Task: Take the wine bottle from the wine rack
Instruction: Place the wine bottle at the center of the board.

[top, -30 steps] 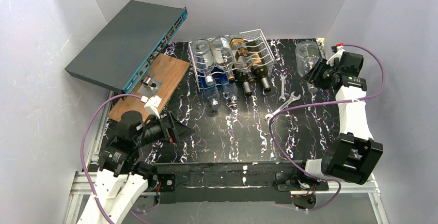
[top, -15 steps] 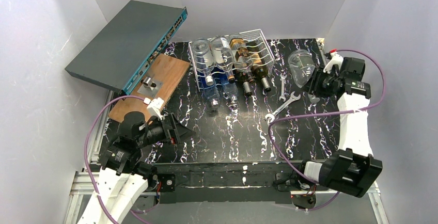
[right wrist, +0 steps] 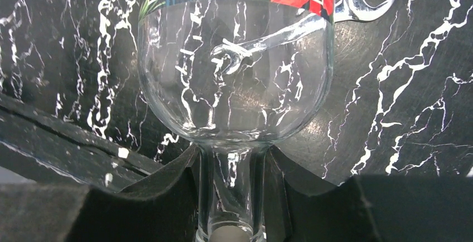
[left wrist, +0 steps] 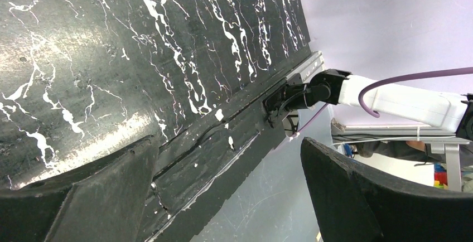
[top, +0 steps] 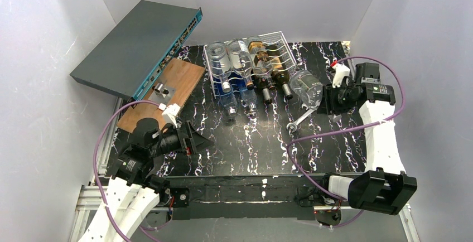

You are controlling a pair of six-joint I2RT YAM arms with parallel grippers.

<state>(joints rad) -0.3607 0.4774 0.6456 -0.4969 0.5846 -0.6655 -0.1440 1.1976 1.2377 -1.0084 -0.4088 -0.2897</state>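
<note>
A clear glass wine bottle (top: 305, 87) hangs just right of the white wire wine rack (top: 280, 43), its base toward the rack. My right gripper (top: 328, 98) is shut on its neck. In the right wrist view the fingers (right wrist: 167, 192) clamp the neck on both sides below the round shoulder of the wine bottle (right wrist: 234, 86), whose green and red label shows at the top. Several other bottles (top: 241, 63) lie in the rack, clear ones left, brown ones right. My left gripper (top: 194, 140) hovers open over the near left of the table, with nothing between its jaws (left wrist: 228, 147).
A grey network switch (top: 139, 47) leans at the back left above a wooden board (top: 167, 88). A wrench (top: 297, 121) lies on the black marbled table under the held bottle, and shows as a wrench (right wrist: 365, 2) in the right wrist view. White walls enclose the table.
My right arm has carried the bottle from the back right corner leftward and nearer, until it hangs beside the rack. The left arm has barely shifted.
</note>
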